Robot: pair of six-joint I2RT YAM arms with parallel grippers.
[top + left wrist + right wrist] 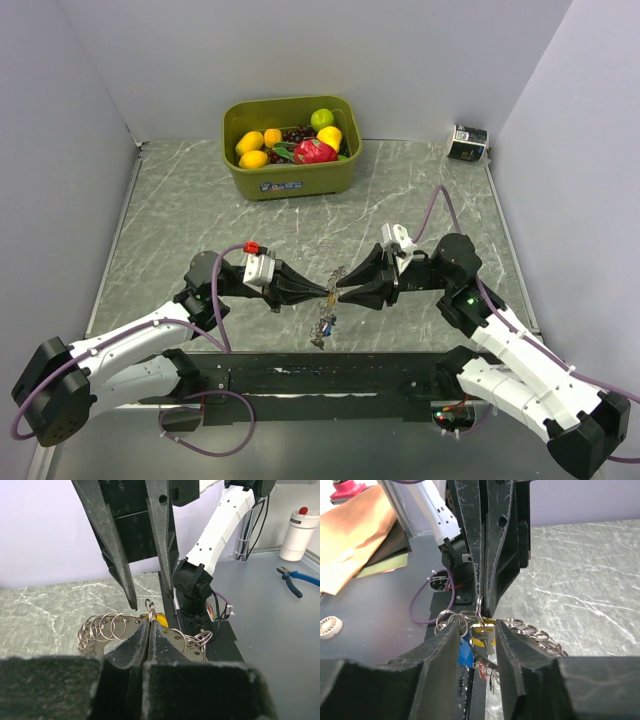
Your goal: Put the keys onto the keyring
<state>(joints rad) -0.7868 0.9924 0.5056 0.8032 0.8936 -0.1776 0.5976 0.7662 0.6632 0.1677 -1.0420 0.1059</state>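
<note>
Here, left gripper [151, 624]: jaws pressed together, pinching a keyring [149, 605] at its tips.
Right gripper [477, 626]: jaws apart, one on each side of the yellow-headed key [483, 633]; contact cannot be told.
Keys [324, 326]: hanging below the pinched ring, yellow and blue heads showing, with a chain of rings [102, 627] looped beside.
Place: above the table [180, 210], midway along its near edge.
Far edge: green bin [290, 180] of fruit.
</note>
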